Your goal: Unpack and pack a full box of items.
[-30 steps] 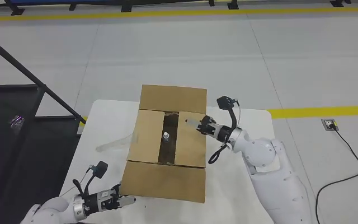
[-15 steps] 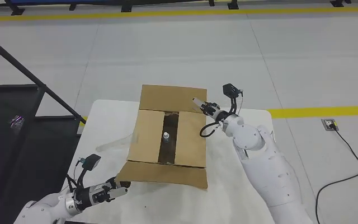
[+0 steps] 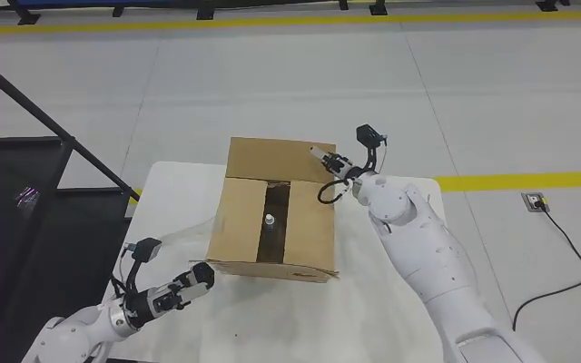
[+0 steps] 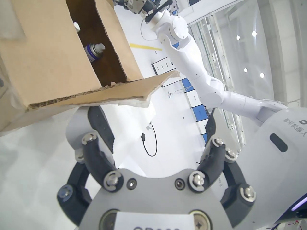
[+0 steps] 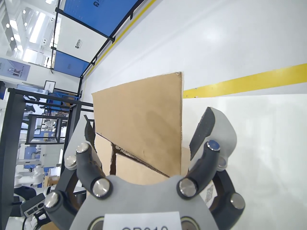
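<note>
White rounded surface [image 3: 177,195] on a grey floor [image 3: 272,73] carries a brown cardboard box [image 3: 241,231]. Its top flaps are partly open, with a white-capped bottle [image 3: 269,220] upright in the gap. Left pincer [image 3: 201,274] sits just beside the near left corner. Right pincer [image 3: 318,154] sits at the far right corner.

Left wrist view: fingers [image 4: 100,123] spread wide, holding nothing, close to the near flap [image 4: 108,94].

Right wrist view: fingers [image 5: 208,125] spread, with the far flap [image 5: 139,116] between them. Contact cannot be told.
</note>
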Robot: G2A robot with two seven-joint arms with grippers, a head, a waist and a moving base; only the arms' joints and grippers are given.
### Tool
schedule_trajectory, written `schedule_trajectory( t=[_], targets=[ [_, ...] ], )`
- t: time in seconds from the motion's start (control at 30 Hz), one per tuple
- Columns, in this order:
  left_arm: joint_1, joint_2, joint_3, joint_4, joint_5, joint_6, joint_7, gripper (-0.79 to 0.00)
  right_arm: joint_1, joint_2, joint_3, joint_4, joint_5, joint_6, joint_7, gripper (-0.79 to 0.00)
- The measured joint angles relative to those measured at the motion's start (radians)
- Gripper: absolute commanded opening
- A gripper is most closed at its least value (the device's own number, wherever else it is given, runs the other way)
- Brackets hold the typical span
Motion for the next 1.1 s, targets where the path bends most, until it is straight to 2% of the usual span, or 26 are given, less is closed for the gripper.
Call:
schedule_trajectory(
  t=[0.13,0.37,0.67,0.93,1.1],
  targets=[
    [-0.01,-0.001,0.001,-0.011,0.019,0.02,0.036,0.0,0.045,-0.002,0.03,0.099,0.094,-0.099,0.066,0.0],
    [-0.024,-0.007,0.011,-0.044,0.17,0.106,0.176,0.0,0.095,0.015,0.096,0.231,0.241,-0.285,0.244,0.0],
    [-0.05,-0.017,0.053,-0.07,0.331,0.195,0.311,0.0,0.111,0.046,0.174,0.29,0.42,-0.453,0.51,0.0],
    [-0.078,-0.028,0.109,-0.074,0.436,0.257,0.392,0.0,0.103,0.075,0.228,0.276,0.572,-0.508,0.778,0.0],
    [-0.096,-0.034,0.136,-0.067,0.471,0.278,0.41,0.0,0.077,0.089,0.229,0.222,0.602,-0.48,0.843,0.0]
  ],
)
